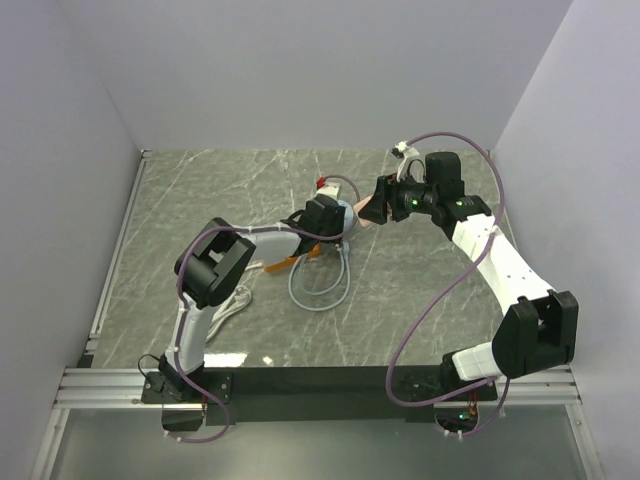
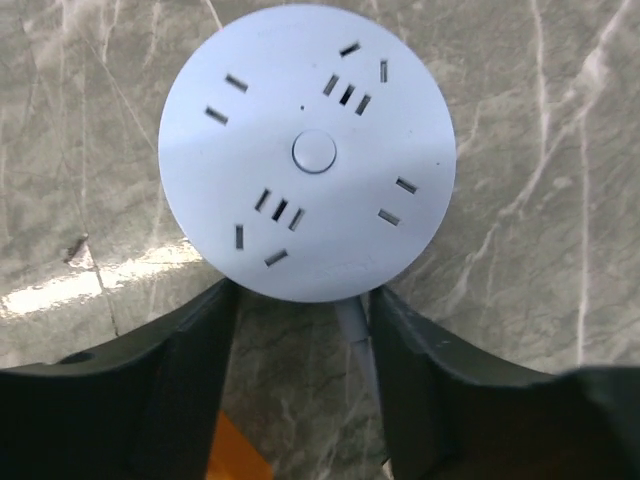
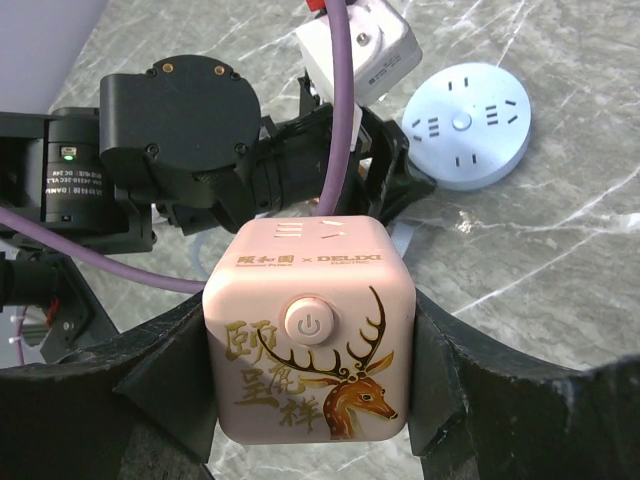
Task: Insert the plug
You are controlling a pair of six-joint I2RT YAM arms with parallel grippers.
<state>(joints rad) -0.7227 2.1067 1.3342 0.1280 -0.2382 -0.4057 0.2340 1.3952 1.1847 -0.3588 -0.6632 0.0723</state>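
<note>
The round pale-blue socket disc (image 2: 305, 150) lies flat on the marble table, with several slot groups and a centre button. It also shows in the right wrist view (image 3: 466, 125) and the top view (image 1: 346, 214). My left gripper (image 2: 305, 310) is open, its fingertips against the disc's near rim, with the disc's grey cable (image 2: 352, 325) between them. My right gripper (image 3: 310, 370) is shut on a pink cube plug (image 3: 308, 340) with a deer print and a power button. It holds the cube above the table, just right of the disc (image 1: 372, 210).
The white box with a red part is my left wrist camera. The grey cable loops (image 1: 320, 285) toward the near side. An orange piece (image 2: 235, 455) lies under the left wrist. Grey walls enclose the table.
</note>
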